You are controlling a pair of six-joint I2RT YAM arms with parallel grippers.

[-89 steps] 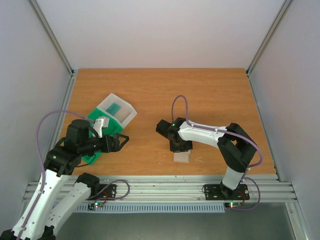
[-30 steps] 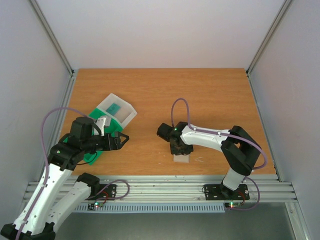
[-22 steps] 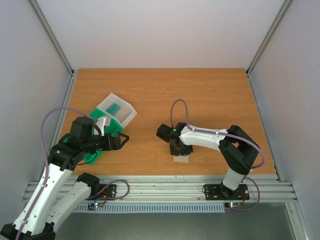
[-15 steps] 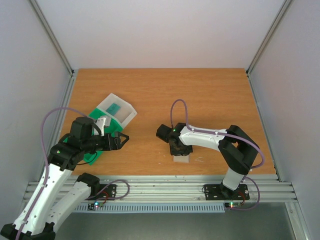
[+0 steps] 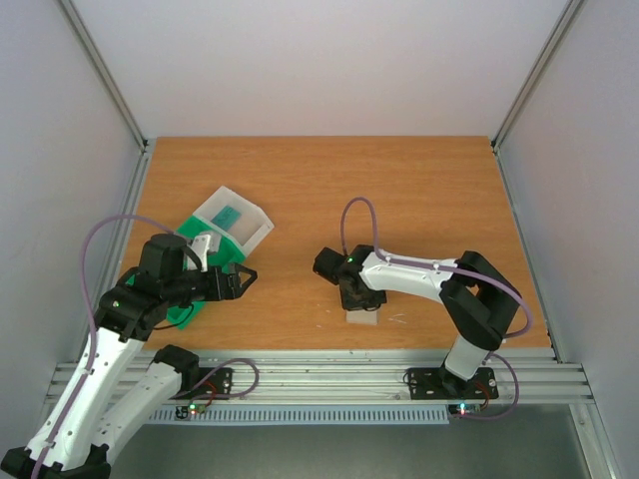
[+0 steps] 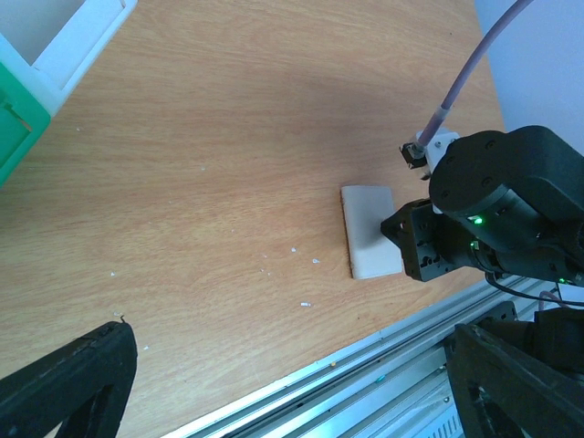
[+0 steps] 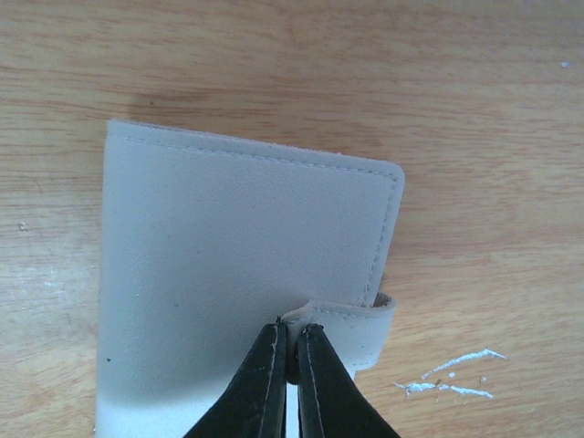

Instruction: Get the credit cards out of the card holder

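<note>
The pale grey stitched card holder [image 7: 237, 265] is lying closed, the right gripper [image 7: 290, 365] pinching its tab [image 7: 356, 319], the left gripper [image 5: 246, 280] hanging spread. White walls [image 5: 319, 60] are enclosing the wooden table [image 5: 419, 190].

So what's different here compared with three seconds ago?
The right gripper edged toward the near side of the table and closed its jaws on the side tab of the card holder. The left arm re-posed slightly early on. Unchanged: the card holder lies flat and shut, the left gripper hangs open beside the green tray, and a teal card sits in the clear box.
</note>
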